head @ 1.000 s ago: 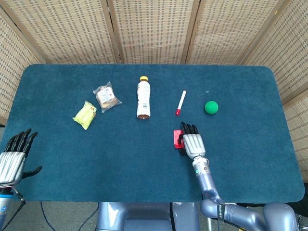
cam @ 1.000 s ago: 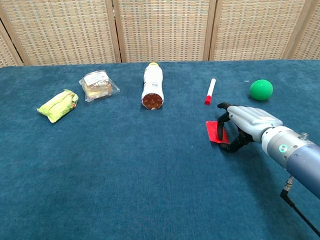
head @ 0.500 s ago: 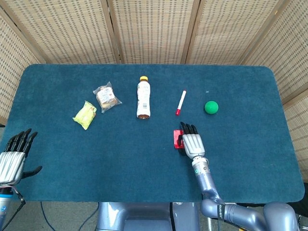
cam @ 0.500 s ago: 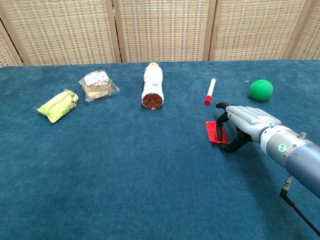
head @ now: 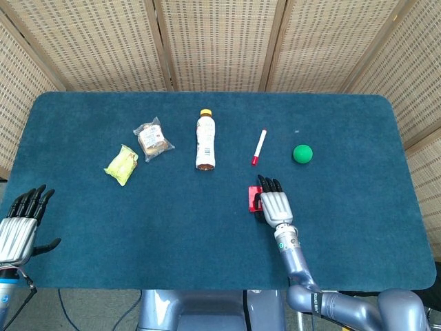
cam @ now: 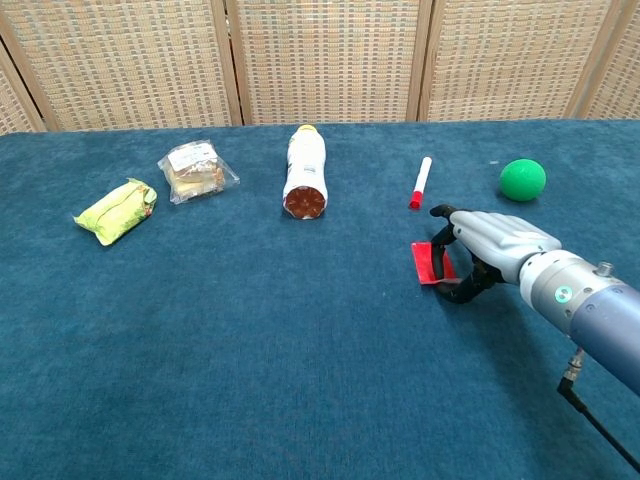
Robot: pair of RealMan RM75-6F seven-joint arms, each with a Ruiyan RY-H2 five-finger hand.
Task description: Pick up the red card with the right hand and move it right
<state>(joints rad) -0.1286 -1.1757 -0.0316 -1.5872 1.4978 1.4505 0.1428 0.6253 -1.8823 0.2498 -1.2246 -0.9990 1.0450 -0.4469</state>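
The flat red rectangular card [cam: 433, 262] sits on the blue felt-covered counter [head: 344, 227], right of centre and toward the near edge. In the chest view its right part is hidden behind the fingers [cam: 447, 250]; the left part is exposed. Whether the card lies fully flat or has one edge raised cannot be told.

The right hand [cam: 490, 248] rests palm-down over the card's right side. Its dark fingers curl downward around the card edge, with one digit reaching beneath or along the near edge. This reads as a pinch on the card, though full closure cannot be confirmed from either view.

Step in hand, as judged: the grasp. The card is not clearly off the counter, so the lift and rightward carry are not yet done. The next move calls for a firm hold, a straight lift, then travel to the right. A thin card on felt may slip from the fingers.

Beyond the card, a white marker with a red cap [head: 258, 147] lies just behind it. A green ball [head: 302, 153] sits behind and to the right, near the intended travel path. A white plastic bottle with a yellow cap [head: 204, 141] lies further left.

The left hand [head: 18, 224] hangs at the counter's near-left corner, fingers spread, holding nothing.
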